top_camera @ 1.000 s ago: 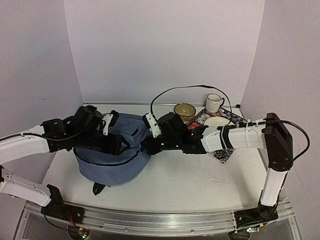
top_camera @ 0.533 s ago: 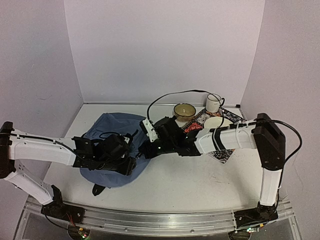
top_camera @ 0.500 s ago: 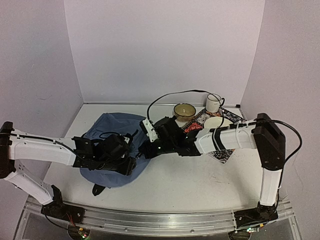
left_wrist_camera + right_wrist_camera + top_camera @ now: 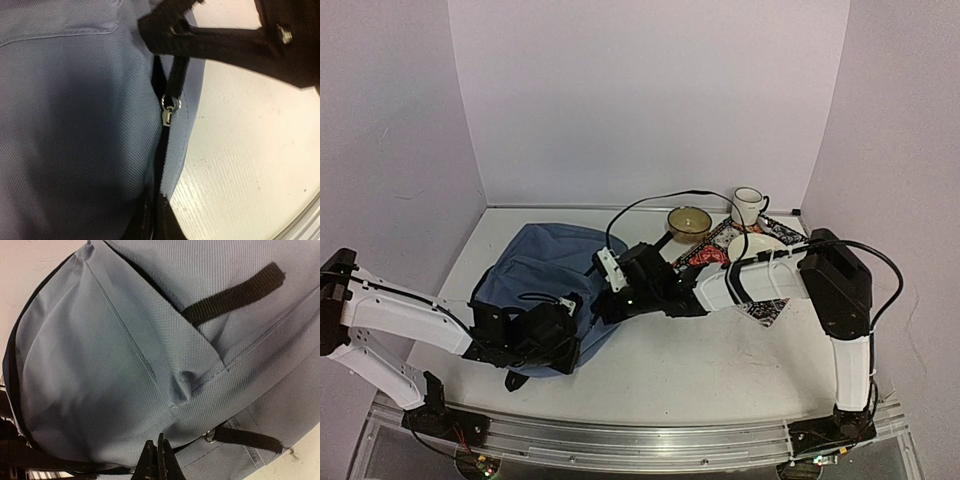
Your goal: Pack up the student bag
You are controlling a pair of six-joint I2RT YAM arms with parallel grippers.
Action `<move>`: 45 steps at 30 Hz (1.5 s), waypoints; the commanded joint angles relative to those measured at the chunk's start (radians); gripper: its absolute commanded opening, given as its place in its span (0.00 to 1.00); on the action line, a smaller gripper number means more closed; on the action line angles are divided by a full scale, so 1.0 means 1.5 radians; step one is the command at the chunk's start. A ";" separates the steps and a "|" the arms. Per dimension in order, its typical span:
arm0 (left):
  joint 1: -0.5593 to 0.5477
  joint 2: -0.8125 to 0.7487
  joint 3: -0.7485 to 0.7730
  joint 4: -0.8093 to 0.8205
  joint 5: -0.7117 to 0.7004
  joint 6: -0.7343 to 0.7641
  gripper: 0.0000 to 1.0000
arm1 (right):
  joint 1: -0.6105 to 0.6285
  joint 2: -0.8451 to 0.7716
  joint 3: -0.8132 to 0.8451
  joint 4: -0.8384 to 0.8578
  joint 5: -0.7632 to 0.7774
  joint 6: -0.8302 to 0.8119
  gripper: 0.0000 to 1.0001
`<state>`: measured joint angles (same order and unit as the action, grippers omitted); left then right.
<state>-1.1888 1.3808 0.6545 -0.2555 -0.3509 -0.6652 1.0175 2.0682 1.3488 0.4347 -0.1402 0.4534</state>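
A: We start at the left fingers (image 4: 154, 220). What do we put?
B: Pressed together, only a hairline between the tips, right on the black zip line of the student bag (image 4: 535, 265). We log them as pinching that zip edge.
A: Just past the tips?
B: A metal zip pull (image 4: 167, 112), a little ahead on the same line, with a black tab running on from it away from the fingers. In the wrist view there's blue fabric left of the fingers and bare worktop (image 4: 720, 350) right of them.
A: And the right fingers (image 4: 156, 460)?
B: Also pressed together, tips against the bag's blue cloth. We cannot tell whether any cloth or cord sits between them. Beside the tips is a small metal ring (image 4: 210, 435) with a black strap (image 4: 250, 440) leading off. Farther ahead a second black strap (image 4: 232, 292) lies across the fabric.
A: The two sets against each other?
B: Near each other in the top view, both at the bag's near right edge, with the right fingers a bit farther back.
A: The bag itself?
B: It lies flat on the worktop, spreading left and back from both sets of fingers.
A: Anything else we note?
B: Well apart from the fingers, beyond the right arm: a bowl (image 4: 689, 221), a white mug (image 4: 749, 206), and a plate (image 4: 755, 245) on a patterned cloth (image 4: 705, 255).
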 commanded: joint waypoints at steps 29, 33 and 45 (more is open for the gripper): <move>-0.017 -0.064 0.106 -0.121 -0.053 -0.001 0.50 | -0.085 -0.127 -0.055 0.004 0.053 0.005 0.37; -0.017 0.007 0.183 -0.161 -0.074 0.025 0.65 | -0.089 -0.192 -0.128 0.005 0.103 0.026 0.61; -0.021 0.272 0.374 -0.273 -0.225 0.020 0.79 | -0.117 -0.344 -0.303 -0.023 0.248 0.107 0.98</move>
<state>-1.2131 1.7052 1.1208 -0.5804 -0.5519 -0.6339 0.8528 1.6300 0.9488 0.4292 0.1325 0.5597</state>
